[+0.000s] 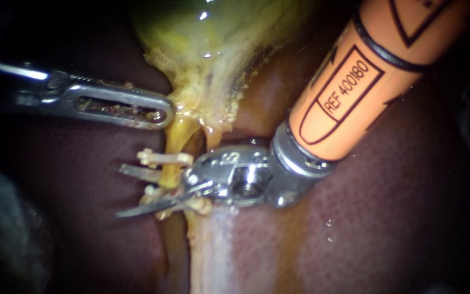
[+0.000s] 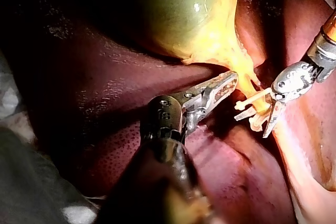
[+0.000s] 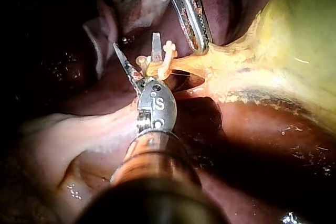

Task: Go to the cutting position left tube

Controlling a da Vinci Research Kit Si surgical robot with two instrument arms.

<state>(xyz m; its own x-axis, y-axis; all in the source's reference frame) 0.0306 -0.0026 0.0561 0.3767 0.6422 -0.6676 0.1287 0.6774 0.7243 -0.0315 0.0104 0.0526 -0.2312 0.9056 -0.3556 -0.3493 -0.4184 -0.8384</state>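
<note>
The yellow left tube (image 1: 174, 142) runs down from the gallbladder's neck (image 1: 202, 81) and carries two cream clips, an upper clip (image 1: 165, 158) and a lower clip (image 1: 197, 204). My right instrument (image 1: 119, 192), on an orange shaft, has two thin blades standing open, one on each side of the tube between the clips. The right wrist view shows those blades (image 3: 137, 46) spread around the tube (image 3: 181, 65). My left instrument (image 1: 161, 111) comes in from the left, its slotted jaws shut on tissue at the gallbladder's neck; its tip (image 3: 201, 45) meets the yellow tissue there.
Dark red liver (image 1: 387, 218) lies under and around everything. The green gallbladder (image 2: 178, 9) bulges above the neck. A second pale strand (image 1: 208, 245) runs down beside the left tube, partly hidden by my right instrument's metal wrist (image 1: 246, 174).
</note>
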